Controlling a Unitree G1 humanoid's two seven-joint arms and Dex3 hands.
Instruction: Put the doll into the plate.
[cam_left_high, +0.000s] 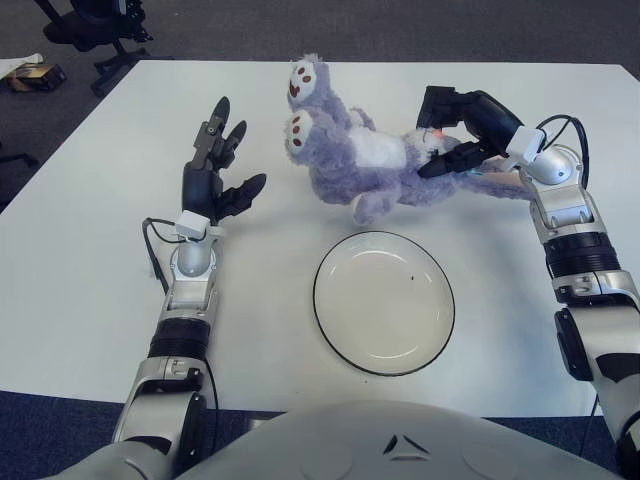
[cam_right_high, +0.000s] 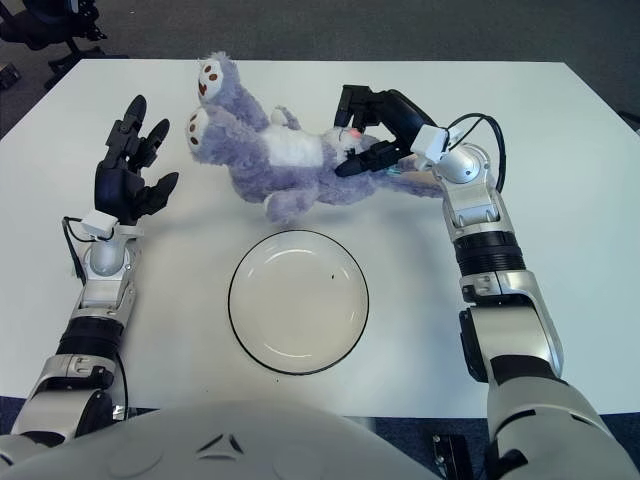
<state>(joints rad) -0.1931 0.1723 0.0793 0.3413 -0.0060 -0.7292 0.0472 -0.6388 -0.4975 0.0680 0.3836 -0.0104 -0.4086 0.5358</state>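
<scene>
A purple plush doll (cam_left_high: 362, 158) with a white belly lies on its back beyond the white black-rimmed plate (cam_left_high: 383, 302), feet raised to the left. My right hand (cam_left_high: 452, 135) is shut on the doll's head end, lifting that side off the white table (cam_left_high: 90, 280). Left of the doll, my left hand (cam_left_high: 218, 170) stands upright with fingers spread, holding nothing and not touching it. The plate has nothing in it.
A black office chair base (cam_left_high: 90, 25) and a small box (cam_left_high: 25, 75) stand on the dark carpet beyond the table's far left corner. A cable runs along each forearm.
</scene>
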